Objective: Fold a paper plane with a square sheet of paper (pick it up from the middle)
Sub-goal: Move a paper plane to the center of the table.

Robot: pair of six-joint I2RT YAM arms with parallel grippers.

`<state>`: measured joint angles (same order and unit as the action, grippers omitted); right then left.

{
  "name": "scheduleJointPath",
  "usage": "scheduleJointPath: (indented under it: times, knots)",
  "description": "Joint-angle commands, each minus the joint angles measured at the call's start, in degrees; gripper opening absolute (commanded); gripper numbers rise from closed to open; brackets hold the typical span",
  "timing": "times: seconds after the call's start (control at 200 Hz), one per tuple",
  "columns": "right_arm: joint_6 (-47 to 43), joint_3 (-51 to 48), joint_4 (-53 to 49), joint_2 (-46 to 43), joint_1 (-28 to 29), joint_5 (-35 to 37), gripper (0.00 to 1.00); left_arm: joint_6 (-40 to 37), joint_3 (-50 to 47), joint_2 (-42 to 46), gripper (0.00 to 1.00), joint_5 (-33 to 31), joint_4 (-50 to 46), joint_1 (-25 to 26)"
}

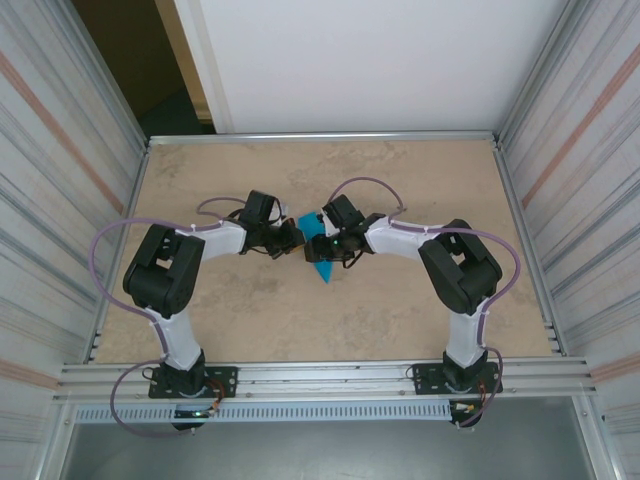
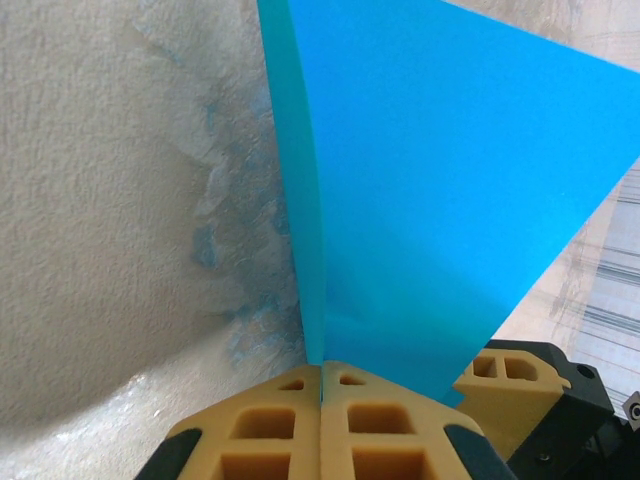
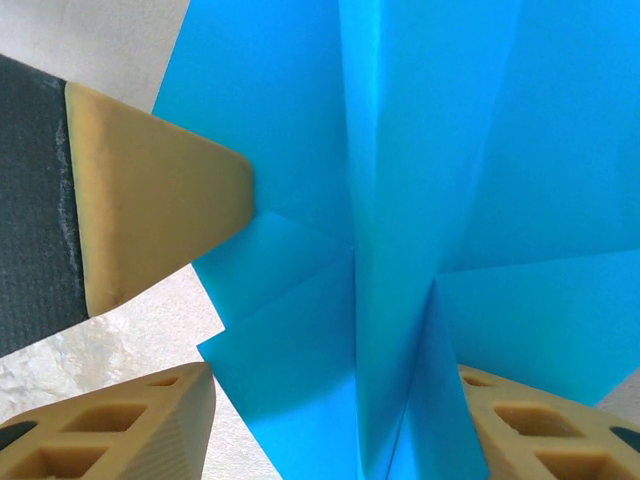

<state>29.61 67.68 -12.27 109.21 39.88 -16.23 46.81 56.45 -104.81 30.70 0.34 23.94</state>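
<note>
The plane (image 2: pixel 440 200) is clamped in the left gripper (image 2: pixel 322 380) and straddled by the right gripper (image 3: pixel 330 395), its fingers parted

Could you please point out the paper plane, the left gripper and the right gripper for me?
paper plane (image 2: pixel 450 200), left wrist view, on its broad flat face.
left gripper (image 2: pixel 322 372), left wrist view, where its shut fingertips meet on the paper's fold.
right gripper (image 3: pixel 335 400), right wrist view, midway between its spread fingertips.
</note>
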Motion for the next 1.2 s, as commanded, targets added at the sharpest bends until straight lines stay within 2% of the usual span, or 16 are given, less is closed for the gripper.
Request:
scheduleJointPath:
  times: [0.0, 0.421, 0.541, 0.727, 0.817, 1.198]
  knots:
    - [-1.86, 1.36, -1.5, 0.65, 0.5, 1.03, 0.59, 0.11, -0.03, -1.03, 0.04, 1.27, 0.99, -0.39]
    - [-2.37, 1.81, -2.27, 0.77, 0.79, 1.99, 0.59, 0.09, 0.14, -1.31, 0.03, 1.41, 0.85, -0.39]
    - [-1.82, 1.92, -2.71, 0.61, 0.71, 3.62, 0.51, -0.04, 0.16, -1.1, 0.04, 1.3, 0.66, -0.39]
    - [0.37, 2.8, -5.92, 0.32, 0.65, 11.2, 0.37, -0.04, 0.05, -1.09, 0.03, 1.27, 0.45, -0.39]
    - [0.47, 3.41, -6.27, 0.7, 0.66, 10.34, 0.33, -0.1, 0.14, -1.13, 0.03, 1.34, 0.45, -0.35]
    - [1.56, 4.87, -7.63, 2.75, 1.54, 10.34, 0.27, 0.05, 0.39, -0.93, 0.06, 1.31, 0.28, -0.41]
